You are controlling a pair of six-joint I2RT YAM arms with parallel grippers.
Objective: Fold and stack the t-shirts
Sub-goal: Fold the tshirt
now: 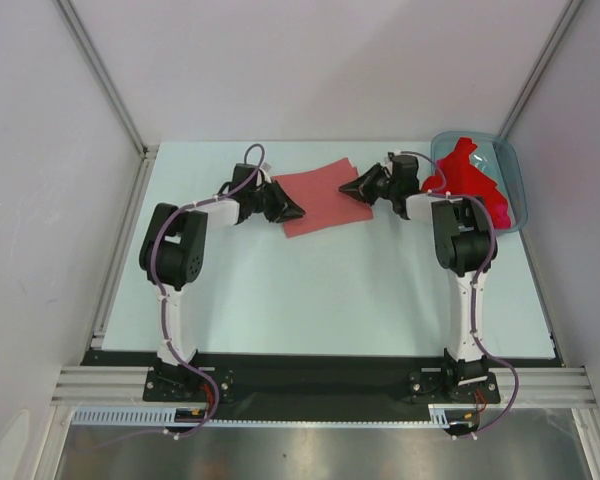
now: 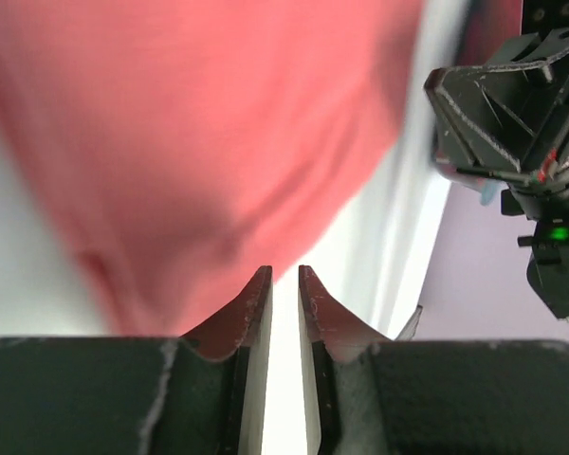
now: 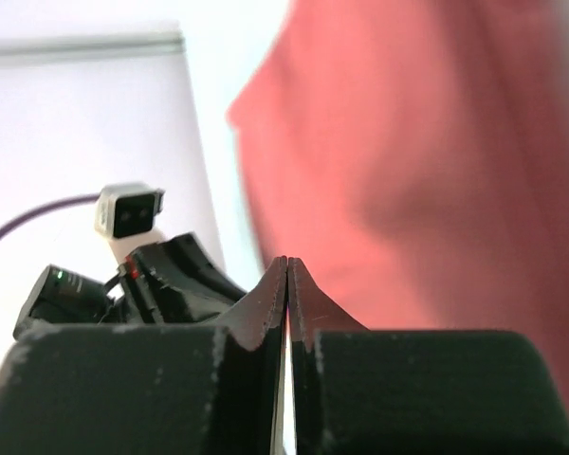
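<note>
**One tee flat, the rest not started**

Biggest thing first: your table (image 1: 330, 300) has just one shirt laid out on it, and no stack anywhere yet.

The bin (image 1: 515, 178) at the far right corner holds the red t-shirts (image 1: 468, 172) in a crumpled heap poking over the rim. I can't tell how many are in there, but none of them looks folded.

The salmon-pink t-shirt (image 1: 315, 198) is at the far middle of the table, lying flat as a slightly skewed rectangle. It looks at least partly folded to me, though I couldn't say if it needs another fold.

Your left gripper (image 1: 292, 210) is at the shirt's left edge. Its jaws have a thin gap between them, with bare table showing through and no cloth in there. Your right gripper (image 1: 348, 187) is at the right edge with its jaws pressed together, and I don't see any fabric caught between them.

So I'd call it early days, with most of the folding and all of the stacking left to do.
</note>
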